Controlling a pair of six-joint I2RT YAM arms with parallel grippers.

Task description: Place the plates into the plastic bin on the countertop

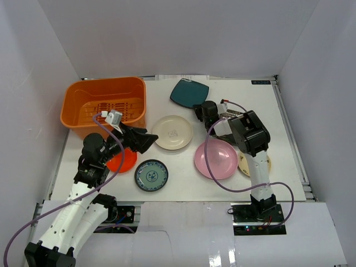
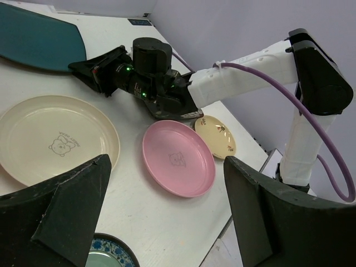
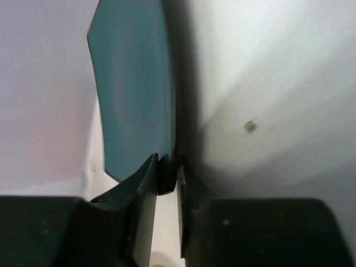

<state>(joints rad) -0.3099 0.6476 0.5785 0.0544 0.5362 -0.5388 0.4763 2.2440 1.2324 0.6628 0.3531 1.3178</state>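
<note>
Pinch on teal plate [image 3: 133,83] by right tool [image 3: 166,167] — wrist view only, left tool [image 2: 167,164] spread.

Bin [image 1: 105,82] far left on tabletop [image 1: 182,175]. Far plate [image 1: 189,92] right of it, near rim between my right hand's [image 1: 198,108] fingers. Middle plate [image 1: 173,132] in front of it.

Top external camera: fixed high above and behind the arm bases [image 1: 259,212], looking down on the whole countertop [image 1: 178,183], with the dark teal plate [image 1: 189,93] far from the lens. Left wrist camera: well above the countertop, nearer the bases and left of that plate, facing across it toward the right arm [image 2: 261,72] at middle range. It shares that plate and the pink plate [image 2: 178,158] with the overhead view. Right wrist camera: hard against that plate's rim, which all three views share, showing little else.
</note>
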